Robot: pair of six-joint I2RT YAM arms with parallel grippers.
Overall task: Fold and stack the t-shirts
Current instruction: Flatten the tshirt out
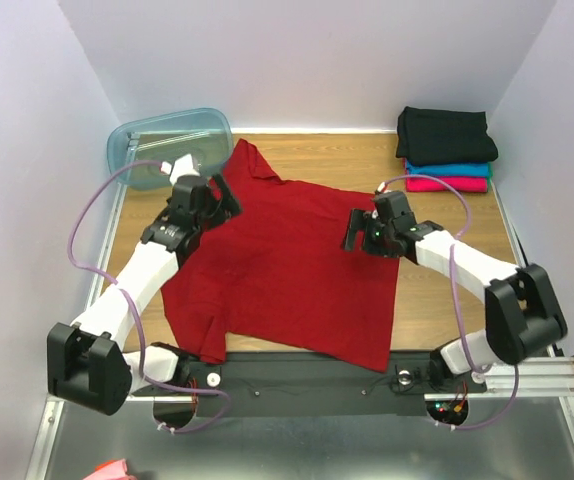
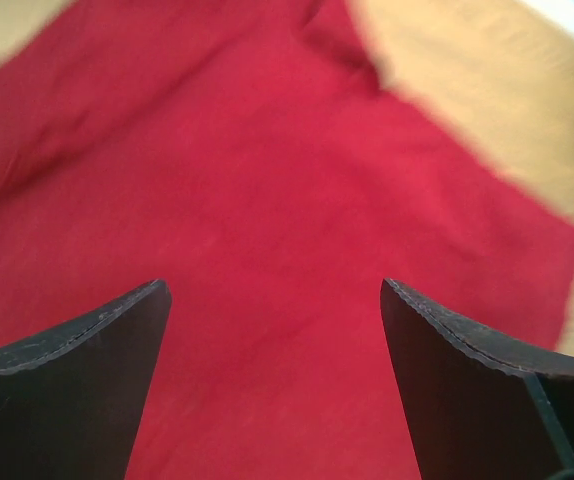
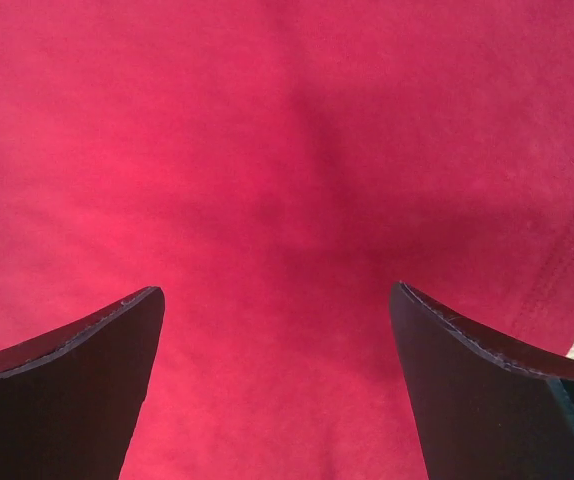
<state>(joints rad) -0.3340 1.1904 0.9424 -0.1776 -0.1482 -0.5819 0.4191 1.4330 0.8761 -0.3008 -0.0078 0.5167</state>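
Observation:
A deep red t-shirt (image 1: 287, 270) lies spread flat across the middle of the wooden table, one sleeve pointing toward the tub. My left gripper (image 1: 222, 200) hovers over its upper left part, jaws wide apart with nothing between them; red cloth (image 2: 267, 220) fills its wrist view. My right gripper (image 1: 355, 232) hangs over the shirt's right side, also open and empty, above red cloth (image 3: 287, 150). At the back right corner stands a stack of folded t-shirts: black (image 1: 445, 135) on top, teal blue (image 1: 457, 170) under it, magenta pink (image 1: 452, 185) at the bottom.
A translucent pale blue plastic tub (image 1: 162, 140) sits at the back left corner, close to the left arm's wrist. Bare wood (image 1: 447, 290) shows right of the shirt. White walls close in the table on three sides.

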